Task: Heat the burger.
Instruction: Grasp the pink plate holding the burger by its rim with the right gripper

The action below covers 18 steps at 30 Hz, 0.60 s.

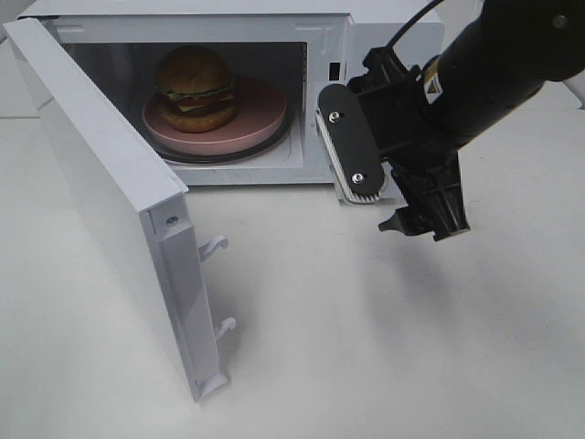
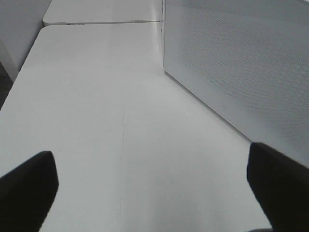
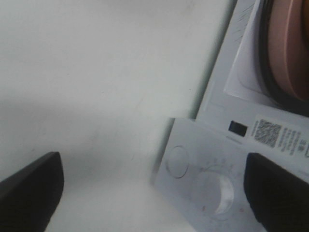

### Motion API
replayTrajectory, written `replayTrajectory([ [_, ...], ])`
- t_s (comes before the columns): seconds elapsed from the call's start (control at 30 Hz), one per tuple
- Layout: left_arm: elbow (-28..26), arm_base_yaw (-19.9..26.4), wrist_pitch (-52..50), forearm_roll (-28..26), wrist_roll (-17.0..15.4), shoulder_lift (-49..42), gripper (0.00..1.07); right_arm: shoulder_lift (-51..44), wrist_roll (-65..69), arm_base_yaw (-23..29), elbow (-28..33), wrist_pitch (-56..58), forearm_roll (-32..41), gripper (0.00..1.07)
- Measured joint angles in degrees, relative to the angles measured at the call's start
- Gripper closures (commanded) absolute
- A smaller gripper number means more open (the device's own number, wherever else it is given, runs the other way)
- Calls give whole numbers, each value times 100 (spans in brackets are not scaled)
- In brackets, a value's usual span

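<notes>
The burger (image 1: 195,87), with a golden-brown bun, lettuce, cheese and a dark patty, sits on a round pink plate (image 1: 260,123) inside the open white microwave (image 1: 320,27). My right gripper (image 1: 388,183) is open and empty, just in front of the microwave's control panel, to the right of the cavity. The right wrist view shows its fingers (image 3: 29,188) spread wide over the panel's dial (image 3: 212,188), with the plate's edge (image 3: 289,48) beyond. My left gripper (image 2: 152,193) is open and empty over bare table; it does not show in the exterior high view.
The microwave door (image 1: 110,201) is swung wide open to the front left, with two latch hooks (image 1: 215,245) on its edge. A white perforated panel (image 2: 241,63) of the microwave stands close to my left gripper. The white table (image 1: 366,347) lies in front.
</notes>
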Motion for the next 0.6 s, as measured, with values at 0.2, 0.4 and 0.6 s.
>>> replayTrajectory([
  [0.2,0,0,0,0,0,0,7,539,40,120,-533,-304,-63,11],
  [0.4,0,0,0,0,0,0,7,940,40,120,-865,-493,-63,12],
  [0.6,0,0,0,0,0,0,7,1329,46,189,-1232,-682,-52,13],
])
